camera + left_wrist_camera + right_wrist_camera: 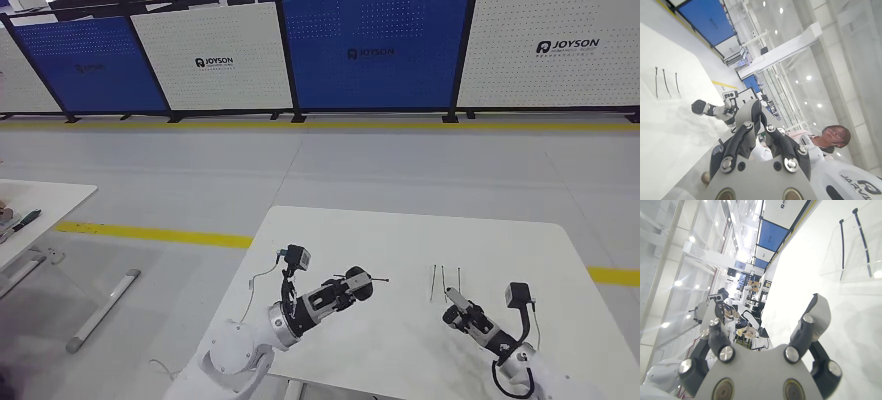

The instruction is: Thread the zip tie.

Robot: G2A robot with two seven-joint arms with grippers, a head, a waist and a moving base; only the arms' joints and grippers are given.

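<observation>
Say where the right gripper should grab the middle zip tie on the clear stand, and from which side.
Take the middle zip tie by its tail, the robot-side end, coming from the clear stand's near edge. Its head lies at the far end, and the tails seem to overhang that edge, leaving room for the right gripper's open fingers.

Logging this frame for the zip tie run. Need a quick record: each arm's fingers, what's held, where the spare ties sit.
left gripper: fingers shut on a zip tie
held tie: sticks out straight toward the other arm, not looped
right gripper: fingers open, empty, just short of the clear stand
spare zip ties: three, side by side on the stand
table: white, carries the stand
threading: not yet done
</observation>
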